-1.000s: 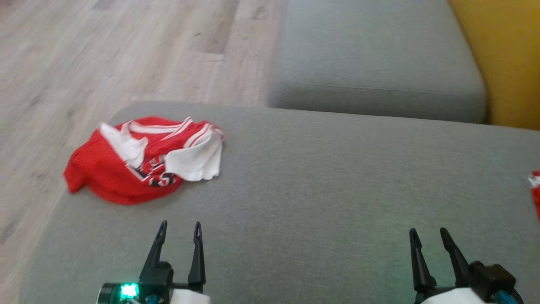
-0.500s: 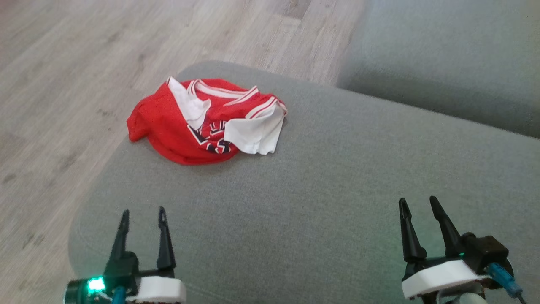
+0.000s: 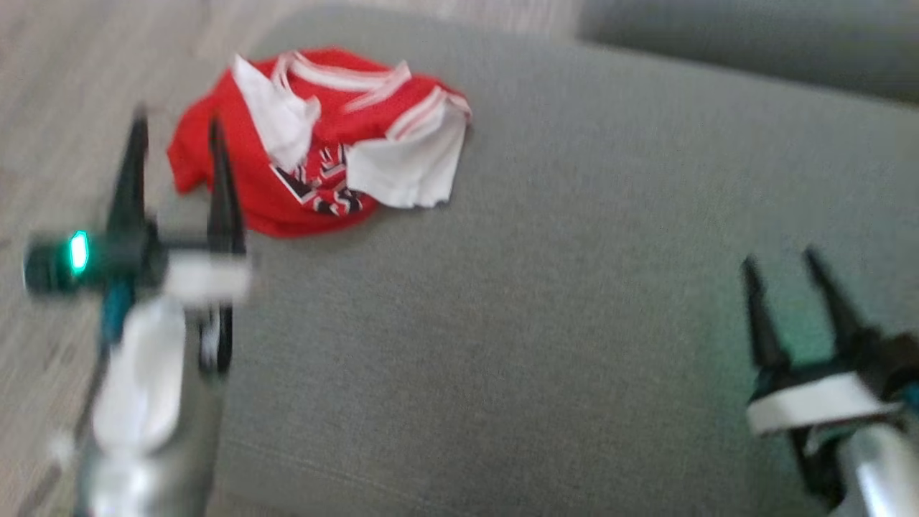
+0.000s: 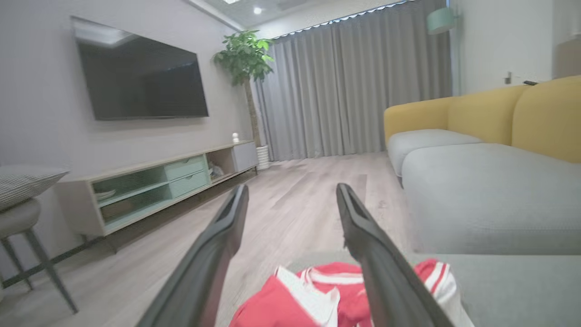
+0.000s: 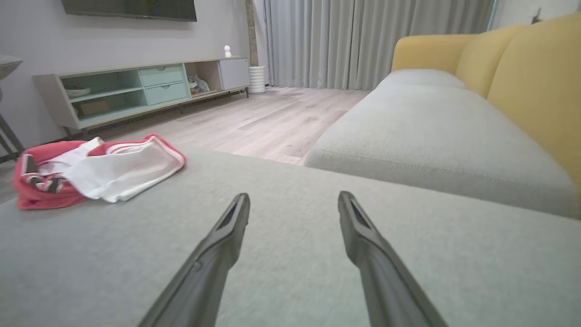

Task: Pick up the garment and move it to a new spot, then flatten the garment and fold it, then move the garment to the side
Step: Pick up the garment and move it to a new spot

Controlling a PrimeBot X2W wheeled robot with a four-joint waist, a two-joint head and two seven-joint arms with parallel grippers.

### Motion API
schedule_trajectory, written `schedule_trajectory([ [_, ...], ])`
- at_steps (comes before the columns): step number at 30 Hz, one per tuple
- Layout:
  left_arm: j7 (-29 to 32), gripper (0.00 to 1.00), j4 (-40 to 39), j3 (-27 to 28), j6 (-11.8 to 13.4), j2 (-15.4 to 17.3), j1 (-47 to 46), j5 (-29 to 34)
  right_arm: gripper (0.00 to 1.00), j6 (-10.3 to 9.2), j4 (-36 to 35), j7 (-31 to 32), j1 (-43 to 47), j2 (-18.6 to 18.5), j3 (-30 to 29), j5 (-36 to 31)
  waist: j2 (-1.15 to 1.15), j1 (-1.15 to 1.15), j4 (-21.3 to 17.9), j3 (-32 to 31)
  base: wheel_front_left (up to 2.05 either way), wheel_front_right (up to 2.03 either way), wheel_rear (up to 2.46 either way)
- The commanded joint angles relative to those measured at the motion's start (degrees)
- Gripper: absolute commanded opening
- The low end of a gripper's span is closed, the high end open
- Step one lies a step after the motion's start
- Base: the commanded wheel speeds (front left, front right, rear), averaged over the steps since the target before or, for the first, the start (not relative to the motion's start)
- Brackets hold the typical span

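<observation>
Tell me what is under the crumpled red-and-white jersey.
The crumpled red-and-white jersey rests on the grey fabric sofa cushion, close to its edge by the pale wooden floor. The cloth hides the patch beneath, so anything tucked under cannot be seen.

The garment (image 3: 316,143) is red with white striped trim, white panels and dark lettering. Plain grey seat cushion (image 3: 538,323); mustard-yellow sofa back (image 5: 535,81); pale wood-grain floor (image 4: 295,200); grey curtains (image 4: 345,86); mint-green cabinet drawers (image 5: 163,84). The left gripper (image 3: 176,123) is black-fingered with a green light; the right gripper (image 3: 779,255) is black-fingered.
</observation>
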Motion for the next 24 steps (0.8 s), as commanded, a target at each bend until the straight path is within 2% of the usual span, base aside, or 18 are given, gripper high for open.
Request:
schedule_trajectory([
  [1,-0.28,1.0,0.19,1.33,-0.6,1.42,-6.02,0.24,1.0,0.42,-2.35,-0.55,-2.67,-2.09,0.97,-0.64,0.0,-0.02,-1.29,8.21,0.0,0.0,0.0],
  [3,-0.07,1.0,6.92,0.49,-2.52,1.84,-13.73,0.06,1.0,0.42,-3.36,-0.55,-4.18,-4.16,0.81,-1.02,0.0,-0.02,-1.79,11.16,0.0,0.0,0.0],
  [7,4.41,1.0,22.66,0.28,-5.2,3.28,-27.47,-1.03,1.0,0.42,-5.48,-0.55,-7.52,-6.99,0.0,-1.45,0.0,-0.02,-3.86,15.77,0.0,0.0,0.0],
  [11,9.34,1.0,35.82,-0.28,-7.87,3.36,-36.42,-3.53,1.0,0.42,-6.97,-0.55,-10.35,-9.04,0.62,-1.84,0.0,-0.02,-6.29,19.25,0.0,0.0,0.0],
  [14,11.8,1.0,42.31,-2.2,-8.96,3.46,-39.69,-4.94,1.0,0.42,-7.96,-0.55,-11.84,-8.79,0.25,-1.79,0.0,-0.02,-8.54,20.74,0.0,0.0,0.0],
  [18,15.77,1.0,48.21,-5.76,-9.17,3.19,-41.85,-7.15,1.0,0.42,-8.72,-0.55,-13.04,-8.61,0.77,-1.69,0.0,-0.02,-10.74,23.01,0.0,0.0,0.0],
  [24,23.27,1.0,54.09,-7.67,-9.19,5.28,-41.73,-9.33,1.0,0.42,-8.85,-0.55,-13.54,-8.08,0.42,-1.59,0.0,-0.02,-12.78,24.22,0.0,0.0,0.0],
])
